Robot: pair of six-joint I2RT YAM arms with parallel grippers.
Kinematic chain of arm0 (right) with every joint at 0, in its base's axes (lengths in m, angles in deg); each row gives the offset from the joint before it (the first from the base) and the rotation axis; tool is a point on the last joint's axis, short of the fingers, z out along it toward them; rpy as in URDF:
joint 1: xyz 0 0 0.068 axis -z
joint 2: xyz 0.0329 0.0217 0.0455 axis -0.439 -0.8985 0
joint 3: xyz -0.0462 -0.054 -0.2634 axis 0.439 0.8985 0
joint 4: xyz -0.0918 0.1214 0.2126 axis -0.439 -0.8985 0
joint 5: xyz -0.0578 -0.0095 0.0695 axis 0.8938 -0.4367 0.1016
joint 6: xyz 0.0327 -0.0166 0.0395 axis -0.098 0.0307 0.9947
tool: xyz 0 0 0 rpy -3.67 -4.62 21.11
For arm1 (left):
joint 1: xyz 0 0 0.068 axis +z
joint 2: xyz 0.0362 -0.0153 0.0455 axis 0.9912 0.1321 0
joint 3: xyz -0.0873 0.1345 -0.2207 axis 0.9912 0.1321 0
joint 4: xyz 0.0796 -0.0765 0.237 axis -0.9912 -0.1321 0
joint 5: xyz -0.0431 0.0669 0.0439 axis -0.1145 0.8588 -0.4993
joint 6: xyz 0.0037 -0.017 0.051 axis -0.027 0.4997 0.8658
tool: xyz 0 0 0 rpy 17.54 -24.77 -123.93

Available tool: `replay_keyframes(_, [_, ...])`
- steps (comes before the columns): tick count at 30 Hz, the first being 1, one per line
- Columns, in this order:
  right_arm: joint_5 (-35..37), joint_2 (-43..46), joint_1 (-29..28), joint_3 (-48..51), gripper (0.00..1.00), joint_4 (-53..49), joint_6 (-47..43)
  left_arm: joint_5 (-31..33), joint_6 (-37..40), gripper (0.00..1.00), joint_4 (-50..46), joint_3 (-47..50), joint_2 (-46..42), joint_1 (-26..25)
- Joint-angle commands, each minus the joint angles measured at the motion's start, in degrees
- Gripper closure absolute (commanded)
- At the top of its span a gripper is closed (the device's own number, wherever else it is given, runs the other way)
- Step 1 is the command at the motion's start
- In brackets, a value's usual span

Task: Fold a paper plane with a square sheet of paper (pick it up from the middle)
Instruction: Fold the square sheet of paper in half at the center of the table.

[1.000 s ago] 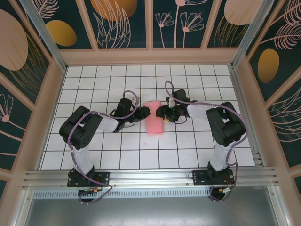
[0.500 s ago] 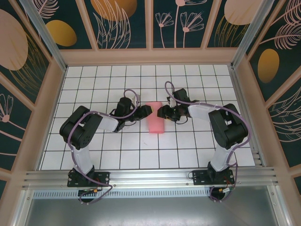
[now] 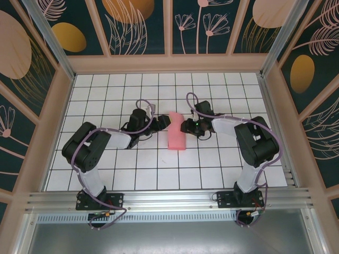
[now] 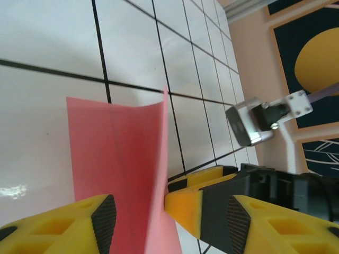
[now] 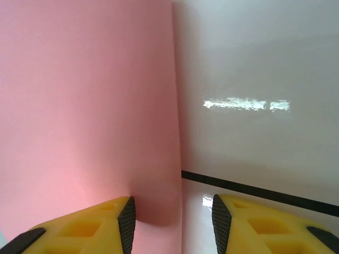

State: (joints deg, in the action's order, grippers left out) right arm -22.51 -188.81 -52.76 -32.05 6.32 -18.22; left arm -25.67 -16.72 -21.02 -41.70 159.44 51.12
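Note:
The square sheet of paper [image 3: 177, 138] is salmon pink and lies folded into a narrow strip on the white grid table [image 3: 159, 164], between the two arms. Its right long side stands up as a flap [image 4: 153, 159]. My left gripper [image 3: 163, 123] is at the paper's left side, open, and the upright flap rises between its fingers [image 4: 103, 219] in the left wrist view. My right gripper [image 3: 186, 126] is open on the paper's right side. One of its fingers [image 5: 124, 222] rests over the pink sheet [image 5: 85, 106] and the other over bare table. A right gripper finger [image 4: 188, 209] shows beside the flap.
Wooden walls with dark floral panels [image 3: 169, 32] enclose the table on three sides. An aluminium rail [image 3: 169, 198] carries the arm bases at the near edge. Open grid tiles lie in front of the paper and behind it.
The left gripper has opened wider and risen a little beside the paper. The right gripper has narrowed a little. The paper's right long side stands up as a flap.

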Motion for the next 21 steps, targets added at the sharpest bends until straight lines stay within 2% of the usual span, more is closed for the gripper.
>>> replay_keyframes(1, [1.8, -1.2, -0.4, 0.8, 0.54, 0.2, 1.3, 2.6, 1.9, 0.39, -1.9, 1.1, -1.3, -0.2])
replay_keyframes(6, [1.7, -0.9, -0.4, 0.8, 0.54, 0.3, 1.5, -1.6, 0.4, 0.43, 0.0, 0.7, 1.6, -0.2])
replay_keyframes(13, [0.4, -0.2, -0.3, 0.8, 0.54, 0.7, 1.9, -6.4, -0.1, 0.57, 2.7, 0.2, 4.2, -0.3])
replay_keyframes(16, [-0.2, 0.4, -0.2, 0.8, 0.54, 1.0, 2.2, -7.0, 0.4, 0.66, 3.0, 0.6, 4.3, -0.3])
replay_keyframes(21, [-1.8, 3.1, 0.3, 1.5, 0.54, 2.1, 2.6, -8.4, 0.2, 0.91, 4.5, 0.6, 4.3, -0.3])
